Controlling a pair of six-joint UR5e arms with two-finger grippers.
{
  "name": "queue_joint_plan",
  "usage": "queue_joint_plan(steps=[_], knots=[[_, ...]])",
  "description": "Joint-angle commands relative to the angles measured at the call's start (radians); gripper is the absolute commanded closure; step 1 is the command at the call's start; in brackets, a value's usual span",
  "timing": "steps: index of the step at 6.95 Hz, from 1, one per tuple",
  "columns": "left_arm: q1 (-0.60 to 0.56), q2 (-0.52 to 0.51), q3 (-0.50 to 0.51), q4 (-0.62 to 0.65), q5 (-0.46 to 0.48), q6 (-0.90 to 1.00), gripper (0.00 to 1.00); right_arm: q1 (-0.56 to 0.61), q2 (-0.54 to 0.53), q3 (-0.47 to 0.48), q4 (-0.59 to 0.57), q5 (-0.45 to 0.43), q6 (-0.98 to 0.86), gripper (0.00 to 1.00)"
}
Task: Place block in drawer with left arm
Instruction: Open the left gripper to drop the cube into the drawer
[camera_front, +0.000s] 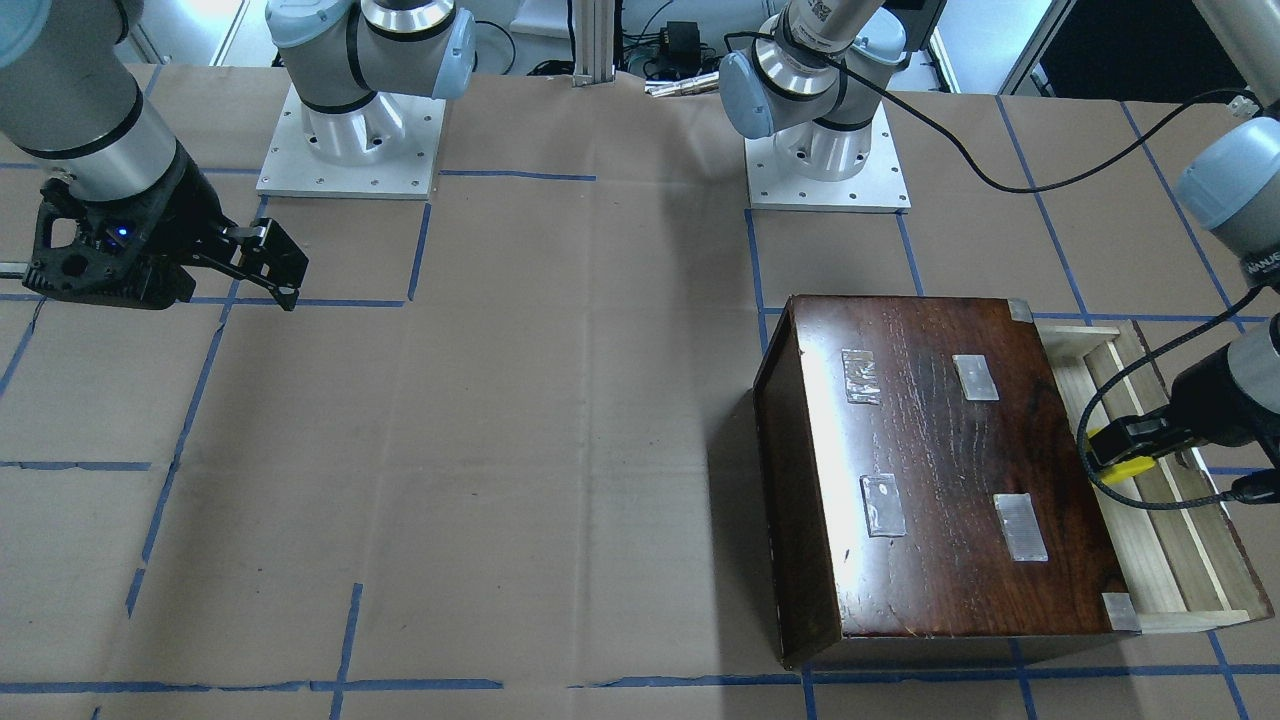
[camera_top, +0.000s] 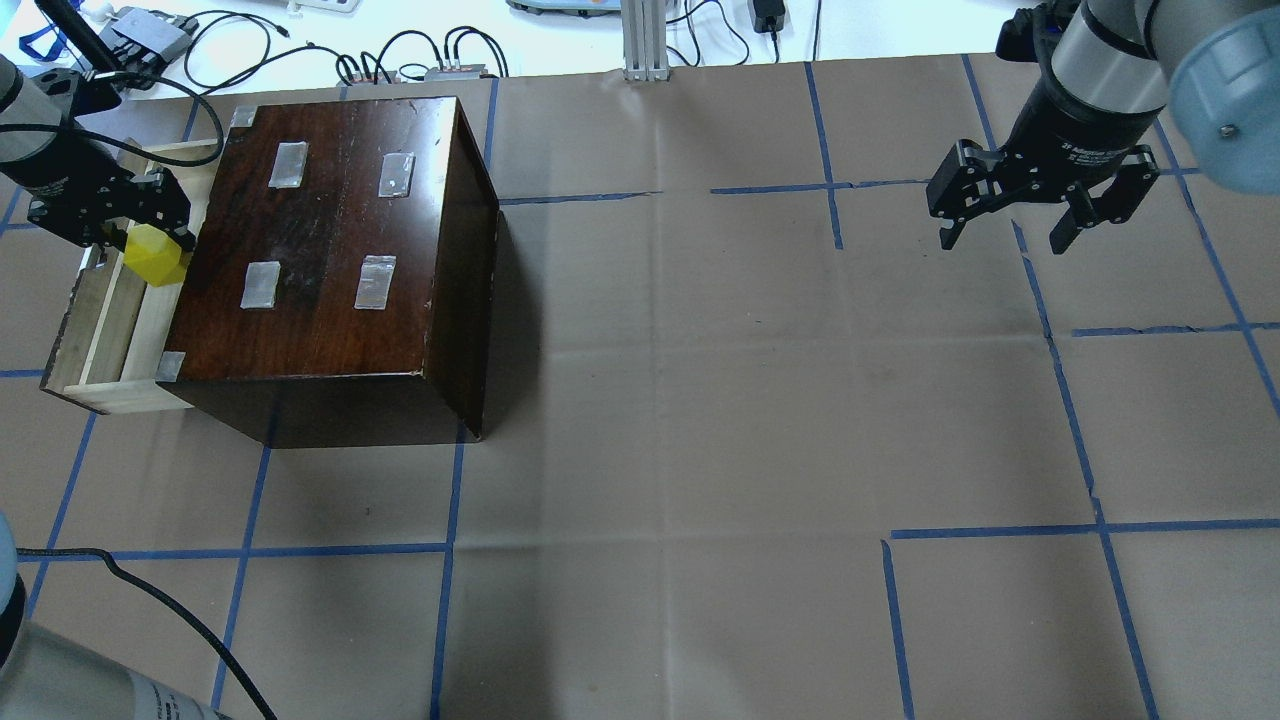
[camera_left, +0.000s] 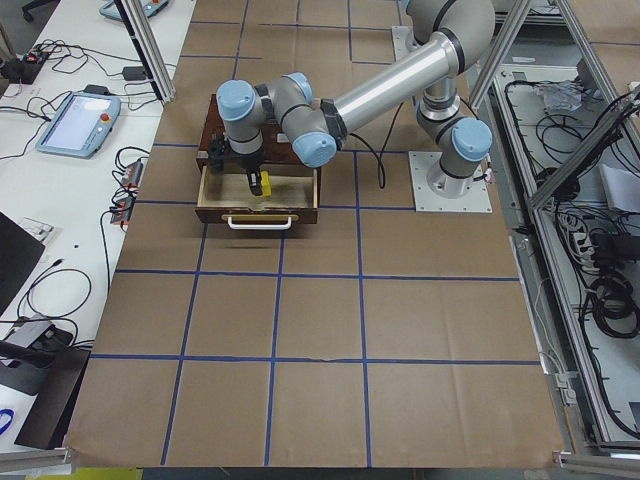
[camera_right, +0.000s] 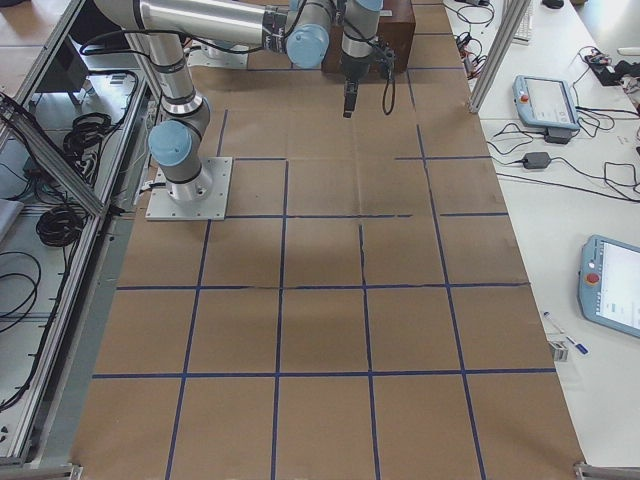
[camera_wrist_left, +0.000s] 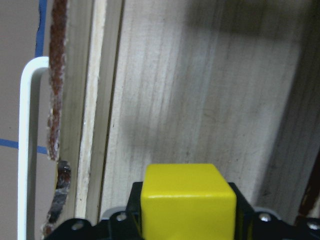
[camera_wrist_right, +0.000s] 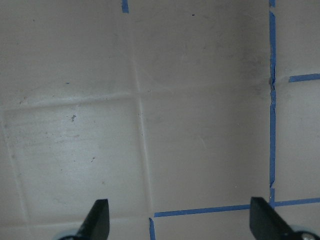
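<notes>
The yellow block (camera_top: 153, 256) is between the fingers of my left gripper (camera_top: 140, 245), which is opening to release it above the open drawer (camera_top: 105, 320). The drawer is pulled out from the dark-brown wooden box (camera_top: 330, 250) at the table's left end. In the left wrist view the block (camera_wrist_left: 187, 200) sits between the fingers over the drawer's pale wood floor (camera_wrist_left: 200, 100). In the front view the block (camera_front: 1120, 455) hangs over the drawer (camera_front: 1170, 560). My right gripper (camera_top: 1010, 235) is open and empty above the table at the far right.
The drawer has a white handle (camera_wrist_left: 25, 145) on its front. The box top carries several tape patches (camera_top: 375, 280). Blue tape lines (camera_top: 640, 195) cross the brown paper-covered table. A black cable (camera_front: 1140, 390) loops beside the left arm.
</notes>
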Motion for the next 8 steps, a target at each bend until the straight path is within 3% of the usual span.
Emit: queue_joint_plan(steps=[1,6,8], knots=[[0.000,0.004,0.030,-0.004,0.089,0.027,0.01,0.000,0.000,-0.001,0.001,0.000,0.000,0.00],[0.005,0.093,0.032,-0.071,0.085,0.034,0.01,0.000,0.000,0.001,-0.001,0.000,0.000,0.00],[0.043,0.113,0.026,-0.094,0.079,0.124,0.01,0.000,0.000,0.001,-0.001,0.000,0.000,0.00]])
